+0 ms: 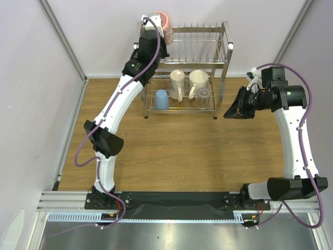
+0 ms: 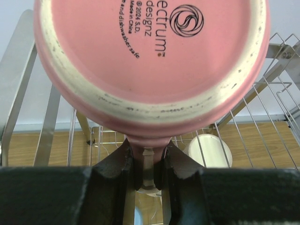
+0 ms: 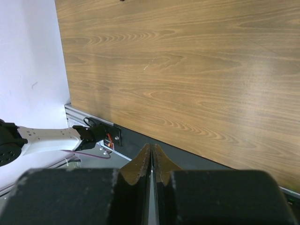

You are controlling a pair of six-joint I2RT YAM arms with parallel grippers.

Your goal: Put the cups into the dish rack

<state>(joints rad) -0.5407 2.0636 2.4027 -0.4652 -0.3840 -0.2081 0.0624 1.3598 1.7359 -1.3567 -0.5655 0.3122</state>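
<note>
Gripping the pink mug [image 2: 150, 61] by its handle, the left gripper [image 2: 146, 161] holds it over the rack's [image 1: 226, 44] upper tier; lower it level between prongs [image 1: 197, 28] before releasing. The right gripper [image 3: 151, 157] is closed, empty.

Robot lab bench [image 1: 182, 156], white walls [image 1: 31, 78].

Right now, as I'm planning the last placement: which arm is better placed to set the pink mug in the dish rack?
Left. The left gripper grips the pink mug by its handle above the upper tier of the dish rack; the right gripper is shut, empty, beside the rack.
</note>
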